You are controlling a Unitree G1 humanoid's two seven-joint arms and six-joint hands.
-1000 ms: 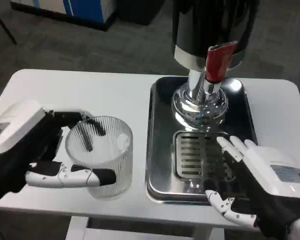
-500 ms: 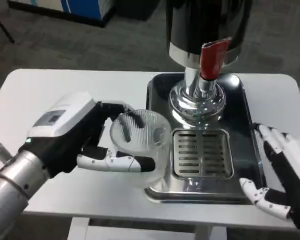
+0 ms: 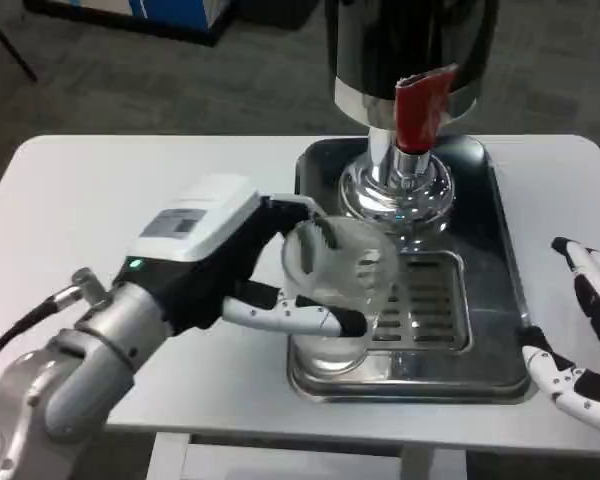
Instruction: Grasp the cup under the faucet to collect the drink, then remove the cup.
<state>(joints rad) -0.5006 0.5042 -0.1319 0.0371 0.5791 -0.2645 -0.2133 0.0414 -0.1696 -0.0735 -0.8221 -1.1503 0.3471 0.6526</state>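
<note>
We see one clear ribbed cup (image 3: 338,275), upright and empty as far as we can tell, held over the left front part of the metal tray (image 3: 504,290), its base at the tray's left edge beside the slotted drain grille (image 3: 425,305). It sits in front of and a little left of the faucet, not directly beneath it. The left hand (image 3: 242,270) grips the cup from its left side: dark-tipped fingers (image 3: 325,232) wrap over the far rim while a white and black digit crosses the near wall lower down. A small green light glows on the dark wrist section behind the white back of that hand, and the grey panel on that back carries marks too small for us to read. Behind the cup stands one drink dispenser (image 3: 405,50), a dark glossy body with a chrome band, a single red tap lever (image 3: 417,108), and a chrome base (image 3: 398,195) resting on the rear of the tray. We can make out no brand or lettering on it. The tray lies on the right half of the white desk (image 3: 100,200). The right hand (image 3: 580,350) hovers at the desk's right front edge, just off the tray, fingers spread apart and holding nothing. Grey carpet shows beyond the desk.
</note>
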